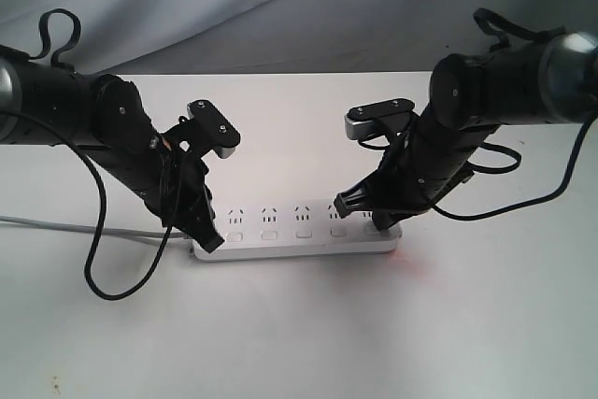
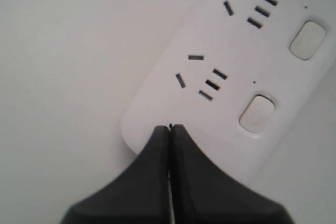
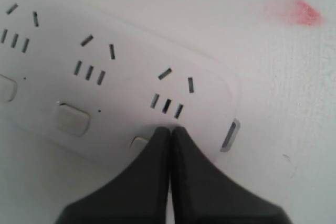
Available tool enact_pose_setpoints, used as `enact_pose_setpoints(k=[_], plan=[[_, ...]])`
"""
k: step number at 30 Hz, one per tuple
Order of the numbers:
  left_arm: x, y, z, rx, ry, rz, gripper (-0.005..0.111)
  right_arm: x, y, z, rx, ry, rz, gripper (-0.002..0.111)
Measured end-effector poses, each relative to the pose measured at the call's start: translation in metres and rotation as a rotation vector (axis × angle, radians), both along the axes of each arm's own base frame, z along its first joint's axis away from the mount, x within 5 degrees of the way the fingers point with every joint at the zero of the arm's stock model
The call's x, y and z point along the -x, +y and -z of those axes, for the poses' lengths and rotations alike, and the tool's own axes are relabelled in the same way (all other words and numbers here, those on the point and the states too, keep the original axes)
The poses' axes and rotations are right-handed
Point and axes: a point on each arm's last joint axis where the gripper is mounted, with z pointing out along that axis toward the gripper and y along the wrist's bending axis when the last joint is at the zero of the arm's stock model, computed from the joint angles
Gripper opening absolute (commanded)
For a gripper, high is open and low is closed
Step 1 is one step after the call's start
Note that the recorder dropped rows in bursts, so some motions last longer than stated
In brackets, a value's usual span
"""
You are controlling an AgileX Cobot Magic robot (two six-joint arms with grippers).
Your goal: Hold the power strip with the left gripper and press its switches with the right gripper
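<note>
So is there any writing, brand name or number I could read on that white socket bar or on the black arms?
None can be read.
The long flat white plastic power strip shows only socket slots and blank white rounded switches.
The black robot arms show no legible label.
The red smudge beside the strip is no writing.

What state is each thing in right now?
power strip, lying flat, sockets up, nothing plugged in
left gripper, shut, tips at one end of the strip
right gripper, shut, tips at the end switch at the other end
switches, on or off cannot be told
</note>
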Motion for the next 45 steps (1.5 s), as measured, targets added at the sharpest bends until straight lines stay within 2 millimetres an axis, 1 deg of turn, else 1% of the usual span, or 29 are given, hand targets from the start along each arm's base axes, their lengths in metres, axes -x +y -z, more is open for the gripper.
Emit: enact_pose_setpoints(k=[6, 12, 15, 20, 26, 32, 36, 40, 45], plan=[[0.000, 0.000, 0.000, 0.000, 0.000, -0.002, 0.000, 0.002, 0.003, 0.000, 0.000, 0.000, -0.006, 0.000], [0.000, 0.000, 0.000, 0.000, 0.000, -0.002, 0.000, 0.012, 0.017, 0.000, 0.000, 0.003, -0.051, 0.000], [0.000, 0.000, 0.000, 0.001, 0.001, -0.005, 0.000, 0.015, 0.021, 0.000, -0.002, 0.004, -0.062, 0.000], [0.000, 0.000, 0.000, 0.003, 0.003, -0.011, 0.000, 0.015, 0.021, 0.000, 0.003, 0.003, -0.056, 0.000], [0.000, 0.000, 0.000, 0.003, 0.003, -0.011, 0.000, 0.013, 0.021, 0.010, 0.034, 0.034, -0.025, 0.000], [0.000, 0.000, 0.000, 0.003, 0.003, -0.011, 0.000, 0.008, 0.023, 0.013, 0.023, 0.018, -0.007, 0.000], [0.000, 0.000, 0.000, 0.003, 0.004, -0.014, 0.000, 0.007, 0.024, 0.011, 0.021, 0.004, -0.009, 0.000], [0.000, 0.000, 0.000, 0.003, 0.003, -0.014, 0.000, 0.007, 0.023, 0.002, -0.003, -0.031, -0.005, 0.000], [0.000, 0.000, 0.000, 0.004, 0.000, -0.015, 0.000, 0.013, 0.019, -0.007, 0.012, -0.029, -0.020, 0.000]])
